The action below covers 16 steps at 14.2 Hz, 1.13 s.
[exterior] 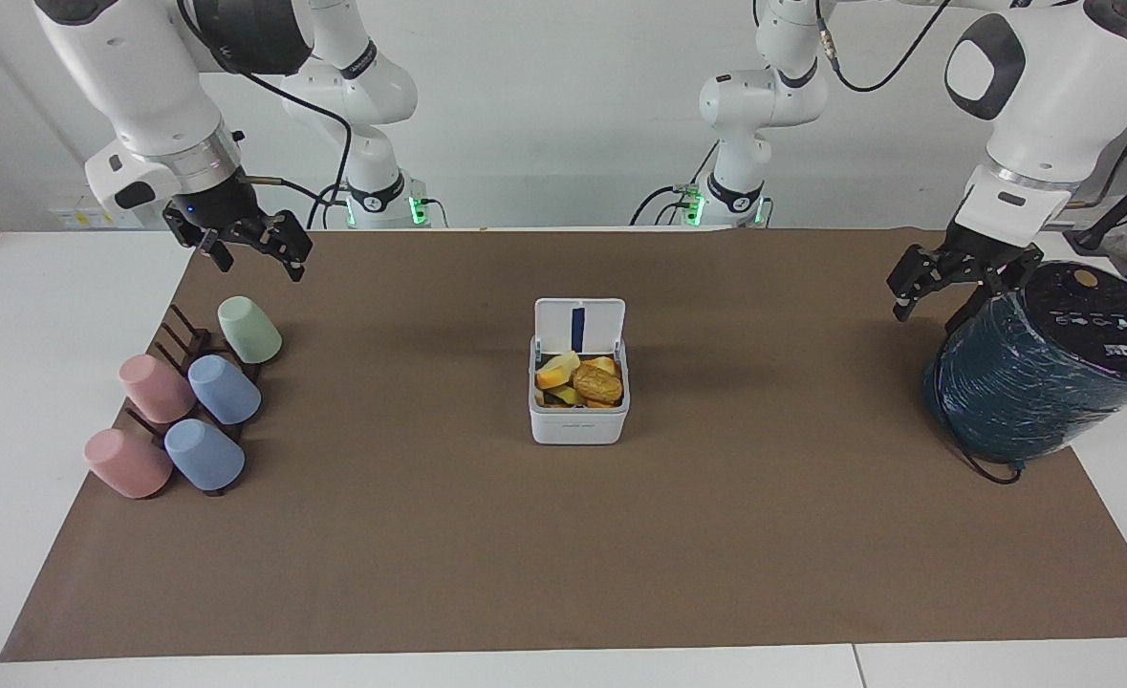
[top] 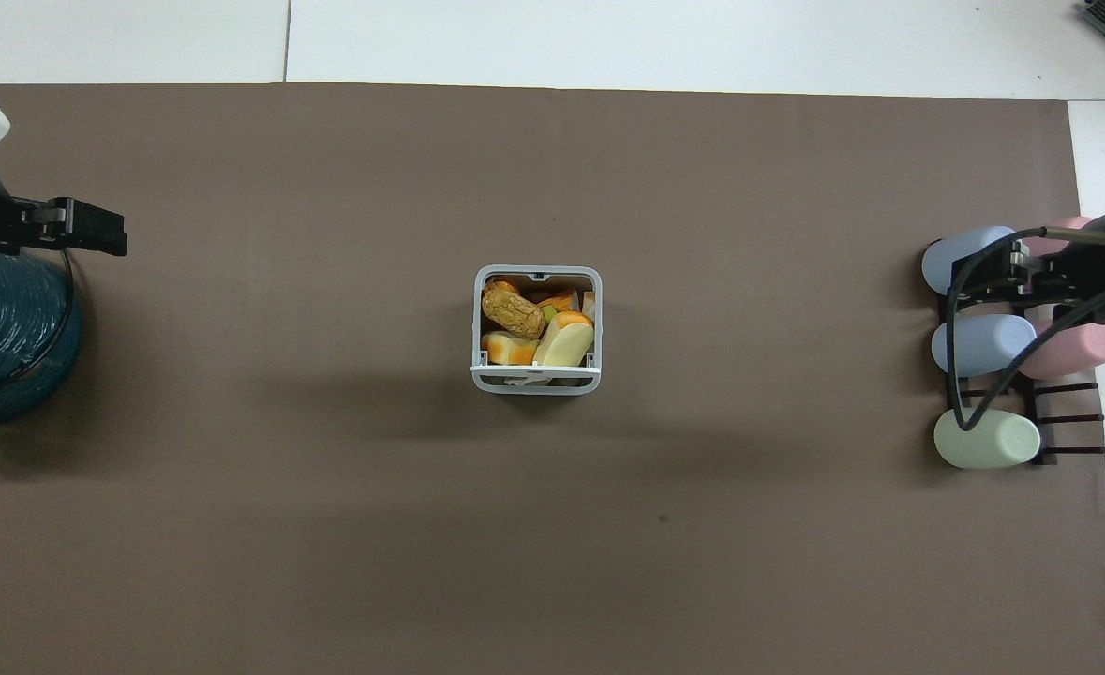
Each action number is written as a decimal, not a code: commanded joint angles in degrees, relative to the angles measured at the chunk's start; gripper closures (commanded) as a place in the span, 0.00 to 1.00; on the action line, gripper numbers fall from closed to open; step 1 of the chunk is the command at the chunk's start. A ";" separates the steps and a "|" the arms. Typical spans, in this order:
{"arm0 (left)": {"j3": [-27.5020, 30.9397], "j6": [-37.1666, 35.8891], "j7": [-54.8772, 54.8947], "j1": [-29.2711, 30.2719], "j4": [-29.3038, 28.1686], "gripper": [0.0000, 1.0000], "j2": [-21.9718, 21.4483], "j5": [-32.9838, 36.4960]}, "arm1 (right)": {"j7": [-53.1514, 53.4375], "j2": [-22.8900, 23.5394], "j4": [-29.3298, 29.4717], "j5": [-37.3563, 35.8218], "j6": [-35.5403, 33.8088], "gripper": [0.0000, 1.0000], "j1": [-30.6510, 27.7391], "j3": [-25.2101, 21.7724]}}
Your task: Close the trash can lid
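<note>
The trash can (exterior: 578, 422) is a small white square box in the middle of the brown mat, filled with yellow and orange food scraps. Its lid (exterior: 579, 325) stands open and upright on the edge nearer to the robots, with its blue strip facing the camera. In the overhead view the trash can's rim (top: 477, 319) shows, and the lid (top: 535, 372) is seen edge-on. My left gripper (exterior: 955, 291) is open in the air beside the teal cylinder, and it also shows in the overhead view (top: 65, 230). My right gripper (exterior: 255, 258) is open above the cup rack, and it also shows in the overhead view (top: 1030, 272).
A large dark teal wrapped cylinder (exterior: 1041, 373) with a black top stands at the left arm's end. A dark rack (exterior: 181, 344) holds several pink, blue and green cups (exterior: 224, 389) at the right arm's end. The brown mat (exterior: 563, 554) covers the table.
</note>
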 commanded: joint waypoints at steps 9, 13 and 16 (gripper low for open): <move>0.37 1.60 -8.90 -5.64 -6.02 0.00 -3.96 0.52 | -1.73 -0.96 -1.14 1.11 0.02 0.00 -0.43 -0.12; 0.37 1.60 -10.91 -8.89 -9.36 0.11 -5.72 0.43 | -1.73 -0.96 -1.14 1.11 0.02 0.00 -0.43 -0.12; 0.37 1.52 -14.62 -12.85 -12.78 0.40 -7.39 0.43 | -1.73 -0.96 -1.14 1.11 0.02 0.00 -0.43 -0.12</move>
